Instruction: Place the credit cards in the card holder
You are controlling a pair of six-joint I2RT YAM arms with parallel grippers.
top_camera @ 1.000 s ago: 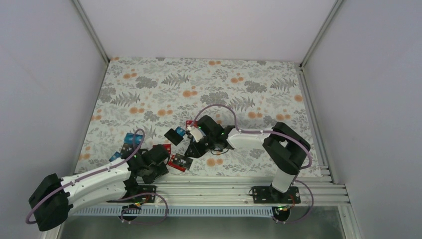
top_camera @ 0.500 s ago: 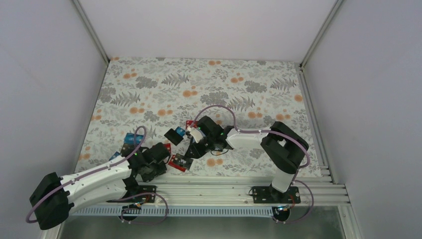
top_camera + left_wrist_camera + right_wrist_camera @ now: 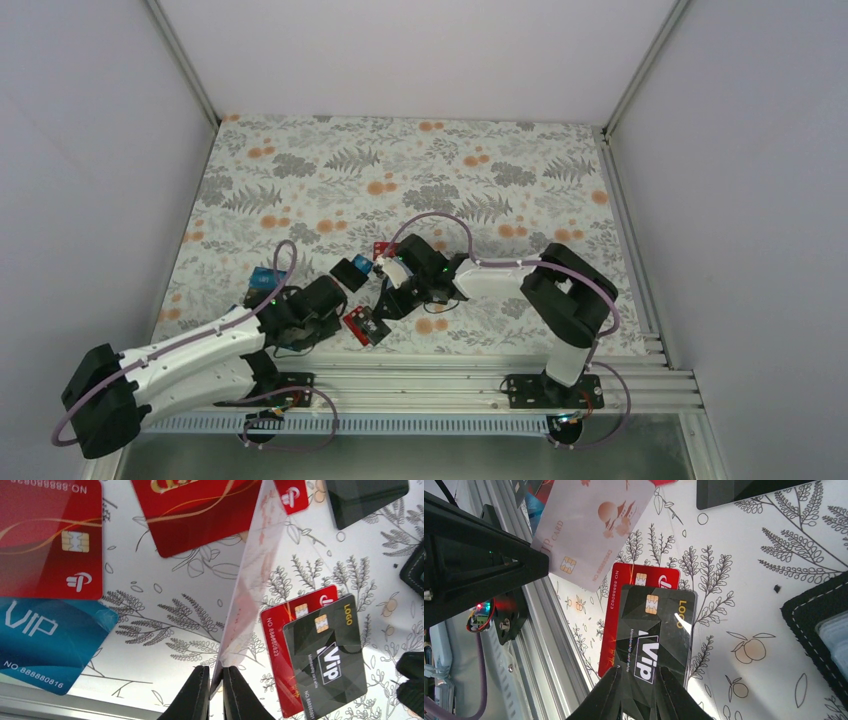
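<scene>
Pale plastic card (image 3: 250, 580) clenched by L pincer (image 3: 216, 672); R pincer (image 3: 640, 676) state can't be told; black folding holder (image 3: 804, 625) judged unfilled, most cards left.

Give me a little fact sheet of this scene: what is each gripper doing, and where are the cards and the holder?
left gripper: shut on a pale card, pinched by its edge
right gripper: low over the black VIP card; unclear whether it grips anything
black VIP card: lying partly on a red card
card holder: beside those two, apart, grey-blue inside showing
other cards: blue VIP card next to a second red card
</scene>
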